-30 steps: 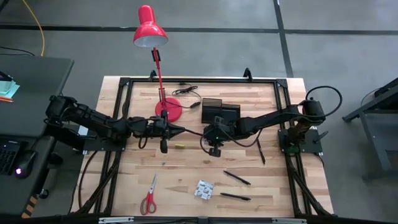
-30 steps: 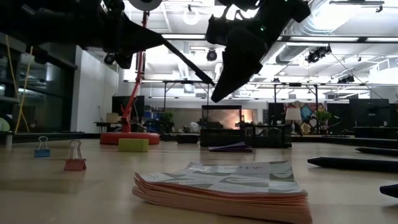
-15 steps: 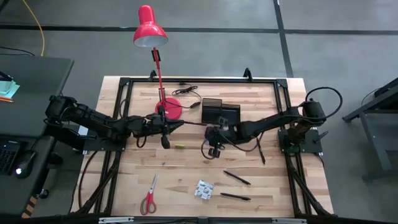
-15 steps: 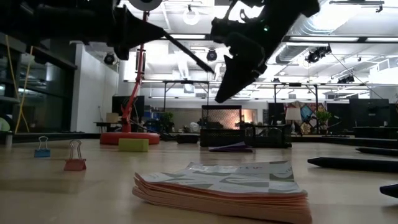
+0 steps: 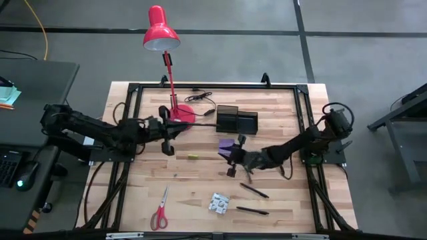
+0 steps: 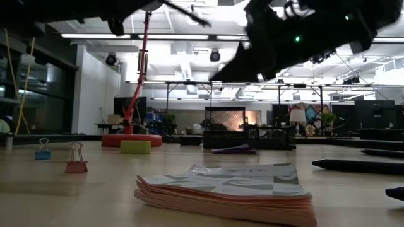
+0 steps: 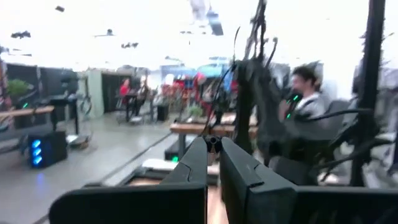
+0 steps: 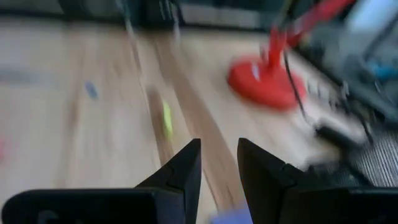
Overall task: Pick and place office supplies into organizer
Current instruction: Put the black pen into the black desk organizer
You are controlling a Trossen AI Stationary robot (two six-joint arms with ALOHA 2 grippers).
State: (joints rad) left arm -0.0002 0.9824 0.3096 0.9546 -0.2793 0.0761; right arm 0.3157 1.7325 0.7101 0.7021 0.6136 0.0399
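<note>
My left gripper (image 5: 176,129) is above the table by the red lamp base (image 5: 181,115), shut on a thin black pen (image 5: 200,127). The pen sticks out toward the black organizer (image 5: 237,121). My right gripper (image 5: 230,159) hangs open and empty over the table's middle, just near of the purple notepad (image 5: 227,143). On the table lie the yellow piece (image 5: 192,157), red-handled scissors (image 5: 159,211), the patterned packet (image 5: 219,203) and three more pens (image 5: 253,191). My left gripper pinches the black pen between its two fingertips (image 7: 200,147), at the pen's end (image 7: 212,142) nearest the arm. The fingers reach level from the table's left and lie along the pen. The pen (image 6: 189,14) is lifted clear and points toward the table's right.
The red desk lamp (image 5: 160,30) stands at the far left of the table, with a black cable (image 5: 200,98) behind its base. Two binder clips (image 6: 76,165) stand on the wood in the low view. The black frame rails (image 5: 213,85) border the table.
My left gripper has drawn back toward the table's left edge and risen, keeping the pen. My right gripper has turned but stayed over the table's middle, and the purple notepad now shows.
</note>
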